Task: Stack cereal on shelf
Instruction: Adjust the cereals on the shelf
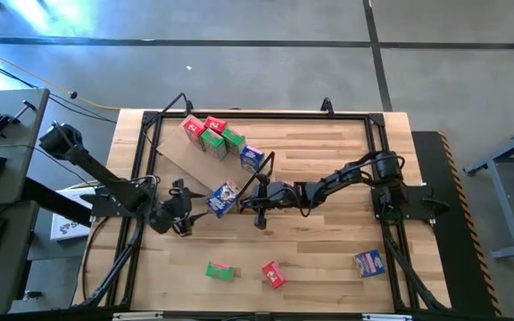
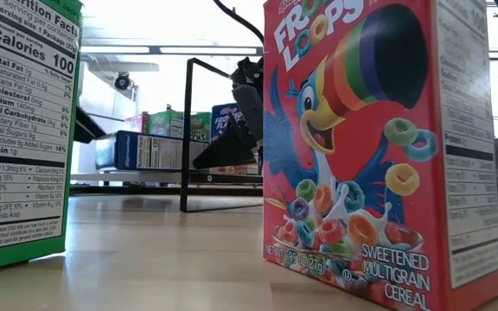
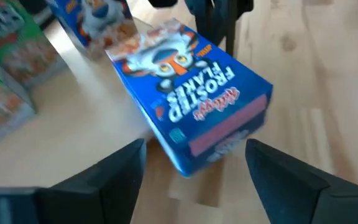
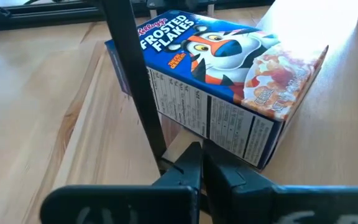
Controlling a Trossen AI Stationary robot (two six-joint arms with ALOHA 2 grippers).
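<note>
1. Jaws of the left gripper [image 3: 191, 165] stand released just beside the blue cereal box [image 1: 224, 197], which lies flat at the shelf [image 1: 181, 152] edge.
2. Right gripper [image 1: 259, 198], jaws clenched and empty, sits against the box's far side; best backed off slowly.
3. Farther along the shelf, stacked boxes [image 1: 212, 135] need clearance.

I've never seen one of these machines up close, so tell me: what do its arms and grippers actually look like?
Two slim, jointed arms, dark all over, with thin black cables looping along them. The left gripper ends in two flat, wedge-shaped black fingers. The right gripper has the same dark matte fingers, squared and blocky near the tips. I can see pale markings on the right one.
</note>
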